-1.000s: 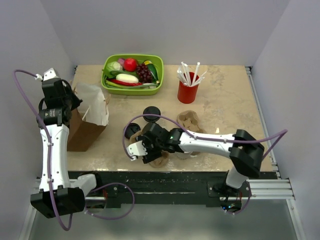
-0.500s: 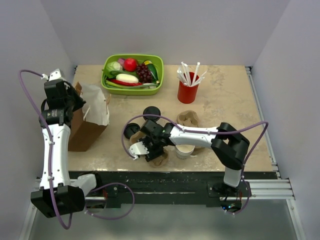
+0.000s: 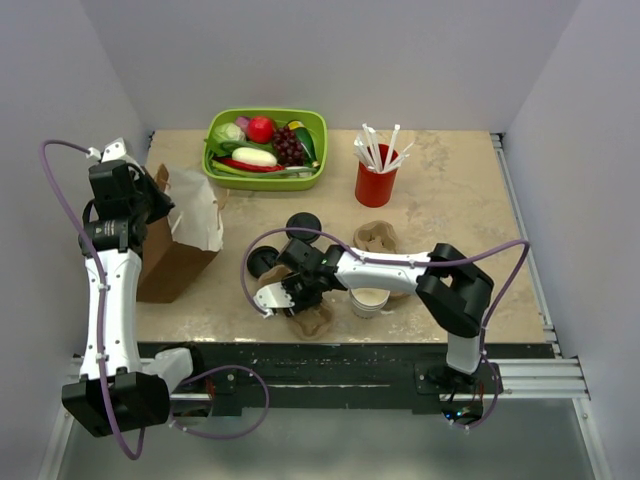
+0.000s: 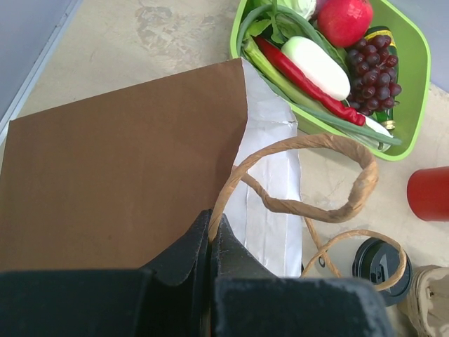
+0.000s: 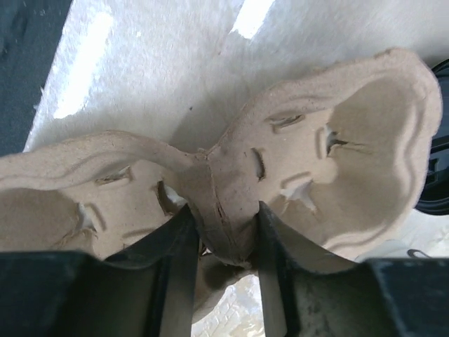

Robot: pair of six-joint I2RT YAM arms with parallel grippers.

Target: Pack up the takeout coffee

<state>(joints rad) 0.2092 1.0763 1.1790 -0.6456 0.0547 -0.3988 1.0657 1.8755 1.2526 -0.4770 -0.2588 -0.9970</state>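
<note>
Two black-lidded cups stand mid-table: one takeout coffee (image 3: pixel 303 226) and another black lid (image 3: pixel 264 262) to its left; one lid (image 4: pixel 379 261) also shows in the left wrist view. My right gripper (image 3: pixel 298 300) (image 5: pixel 224 217) is shut on the middle ridge of a brown pulp cup carrier (image 3: pixel 318 321) (image 5: pixel 351 140) near the front edge, a finger pressing each side. My left gripper (image 3: pixel 150 200) (image 4: pixel 210 225) is shut on a twisted paper handle (image 4: pixel 309 144) of the brown paper bag (image 3: pixel 170 258) (image 4: pixel 119 161) at the left.
A lidless white cup (image 3: pixel 368 300) stands right of the carrier, and a second pulp carrier (image 3: pixel 378 240) lies behind it. At the back are a red cup of straws (image 3: pixel 375 185) and a green tray (image 3: pixel 318 128) of produce.
The right gripper's jaws have closed onto the carrier's middle ridge, and that arm's elbow has folded in toward the table's middle. The left gripper still holds the bag handle, the bag shifted slightly.
</note>
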